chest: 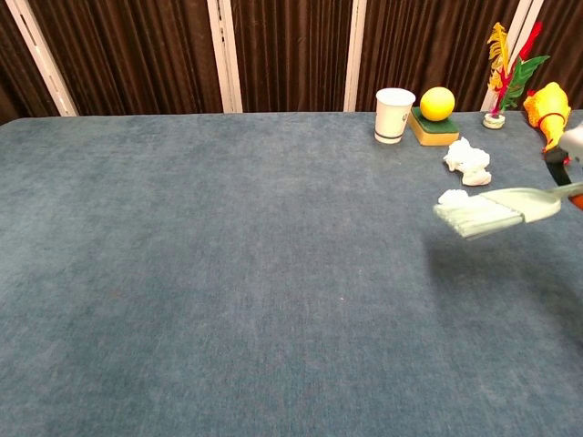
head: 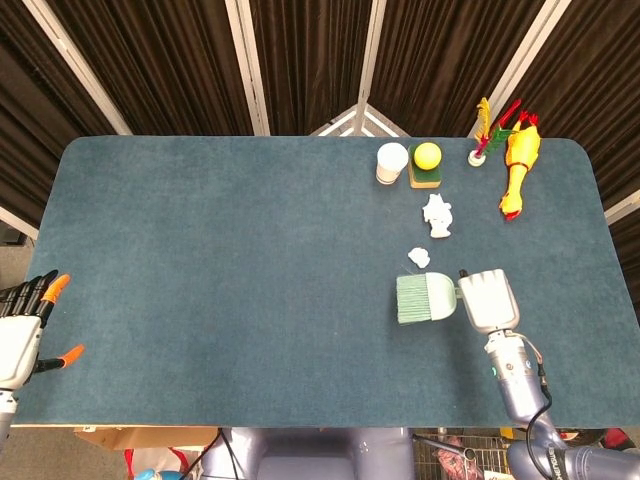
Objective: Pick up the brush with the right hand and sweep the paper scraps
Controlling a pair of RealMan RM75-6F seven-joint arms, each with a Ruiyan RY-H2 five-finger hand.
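Observation:
My right hand (head: 484,300) grips the handle of a pale green brush (head: 425,298), whose bristles point left. In the chest view the brush (chest: 492,210) hangs above the table, and only the edge of the right hand (chest: 571,159) shows at the frame's right side. Two white paper scraps lie on the blue table: a small scrap (head: 418,258) (chest: 453,197) just beyond the bristles and a larger scrap (head: 437,215) (chest: 467,161) further back. My left hand (head: 22,330) stays off the table's front left corner, fingers spread, holding nothing.
At the back right stand a white paper cup (head: 391,162), a yellow ball (head: 427,155) on a green sponge (head: 425,176), a small vase of feathers (head: 481,148) and a rubber chicken (head: 516,168). The blue table (head: 230,280) stretches wide to the left.

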